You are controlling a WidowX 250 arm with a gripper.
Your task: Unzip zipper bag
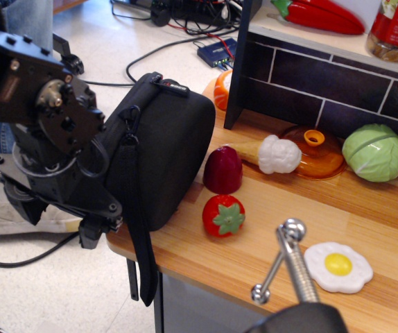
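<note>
Nearest the lens, a metal rod with ball ends (pixel 286 262) rose at the counter (pixel 268 229) front, a fried-egg toy (pixel 338 267) beside it. Just behind: a tomato (pixel 222 215) and a dark red toy (pixel 222 169), both close against the zipper bag (pixel 161 149). The bag stood on edge at the counter's left corner, partly overhanging, strap (pixel 138 229) hanging down, so its zippered rim faced outward to the arm. The end effector (pixel 95 225) sat low at the bag's left lower edge, probably reaching for the zipper pull; fingertips hidden, so width could not be told. Farther back: a white-tipped toy (pixel 275 154), an orange lid (pixel 313 149), a cabbage (pixel 374 152).
</note>
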